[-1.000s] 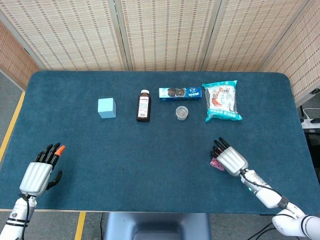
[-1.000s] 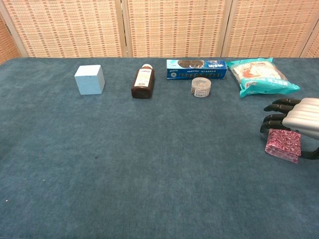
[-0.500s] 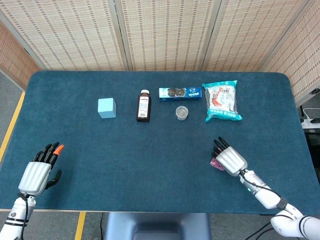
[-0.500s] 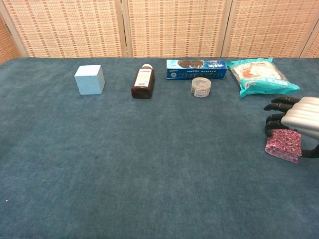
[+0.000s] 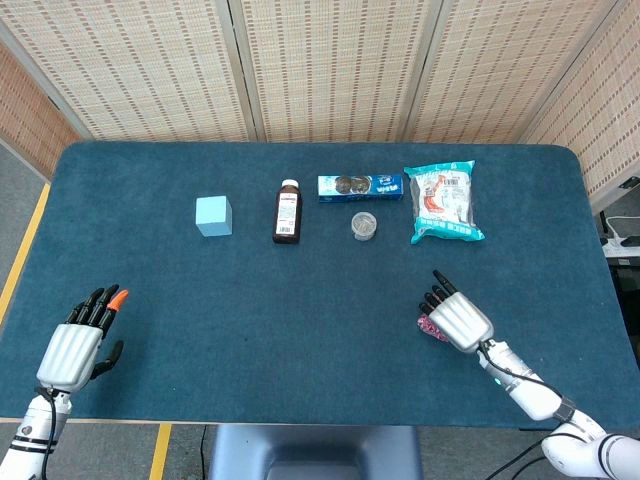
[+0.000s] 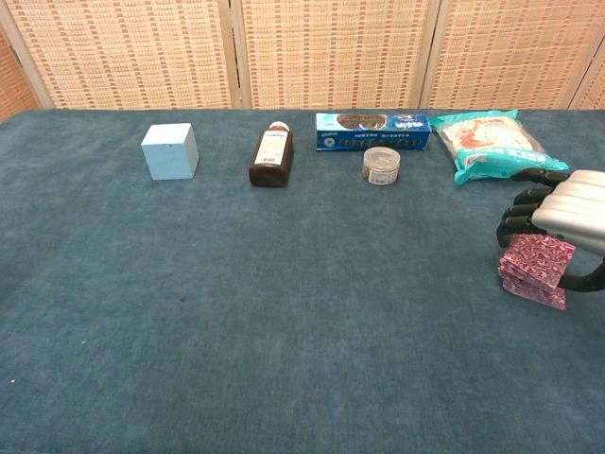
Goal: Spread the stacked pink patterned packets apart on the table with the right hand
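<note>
The stacked pink patterned packets (image 6: 535,270) lie near the table's right front; in the head view only a pink corner (image 5: 431,327) shows beside the hand. My right hand (image 6: 565,210) (image 5: 458,317) sits over the stack's far edge. Its dark fingers (image 6: 517,216) curl down onto the top packet and the thumb (image 6: 588,280) hooks in at the stack's right side. The stack looks tipped up and slightly fanned, with layers showing at its lower edge. My left hand (image 5: 76,348) rests at the front left with its fingers apart and holds nothing.
Along the back stand a light blue cube (image 6: 170,150), a brown bottle (image 6: 271,155), a blue biscuit box (image 6: 372,130), a small clear jar (image 6: 381,165) and a teal snack bag (image 6: 493,143). The bag is just behind my right hand.
My right hand has risen a little and shifted back. The top of the pink stack has tipped up with it, and the layers now fan out slightly.
</note>
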